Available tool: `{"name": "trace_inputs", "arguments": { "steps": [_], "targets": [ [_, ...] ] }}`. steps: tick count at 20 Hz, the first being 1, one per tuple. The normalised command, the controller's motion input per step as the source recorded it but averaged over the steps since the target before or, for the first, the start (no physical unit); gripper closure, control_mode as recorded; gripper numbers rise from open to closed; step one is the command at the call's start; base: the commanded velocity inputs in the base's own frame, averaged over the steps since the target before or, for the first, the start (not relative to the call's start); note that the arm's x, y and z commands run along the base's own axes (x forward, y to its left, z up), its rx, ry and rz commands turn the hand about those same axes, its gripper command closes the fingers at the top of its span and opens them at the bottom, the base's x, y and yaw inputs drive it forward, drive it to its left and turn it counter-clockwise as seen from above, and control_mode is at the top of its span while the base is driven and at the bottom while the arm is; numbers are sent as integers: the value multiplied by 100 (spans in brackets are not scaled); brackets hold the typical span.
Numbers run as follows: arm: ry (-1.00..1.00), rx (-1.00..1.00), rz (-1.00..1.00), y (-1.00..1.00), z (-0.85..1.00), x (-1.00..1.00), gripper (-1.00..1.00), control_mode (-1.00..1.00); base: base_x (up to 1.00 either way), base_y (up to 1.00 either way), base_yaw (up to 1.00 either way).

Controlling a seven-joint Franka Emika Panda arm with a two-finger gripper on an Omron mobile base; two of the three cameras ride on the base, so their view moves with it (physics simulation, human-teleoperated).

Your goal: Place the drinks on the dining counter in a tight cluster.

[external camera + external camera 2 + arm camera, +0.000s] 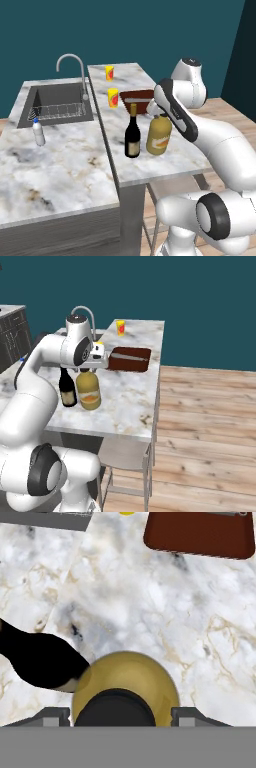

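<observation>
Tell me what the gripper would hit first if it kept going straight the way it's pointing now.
The gripper points straight down over the amber bottle, fingers on either side of its black cap. Going on, it would likely meet the bottle's shoulders first, though the gap above them is hard to judge.

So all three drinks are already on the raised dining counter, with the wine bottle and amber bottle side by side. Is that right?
Not quite. The wine bottle and amber bottle do stand side by side on the dining counter, but the water bottle is on the lower worktop beside the sink, as the left base view shows.
</observation>
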Motion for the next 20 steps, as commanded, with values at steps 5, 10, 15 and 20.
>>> {"name": "trace_inputs", "arguments": {
  "steps": [5,10,15,20],
  "targets": [
    [0,0,0,0,0,0,-100,-100,0,0,0],
    [0,0,0,0,0,0,-100,-100,0,0,0],
    [0,0,0,0,-3,0,-100,-100,0,0,0],
    [-2,1,0,-1,0,-37,-100,-100,0,0,0]
  ]
}}
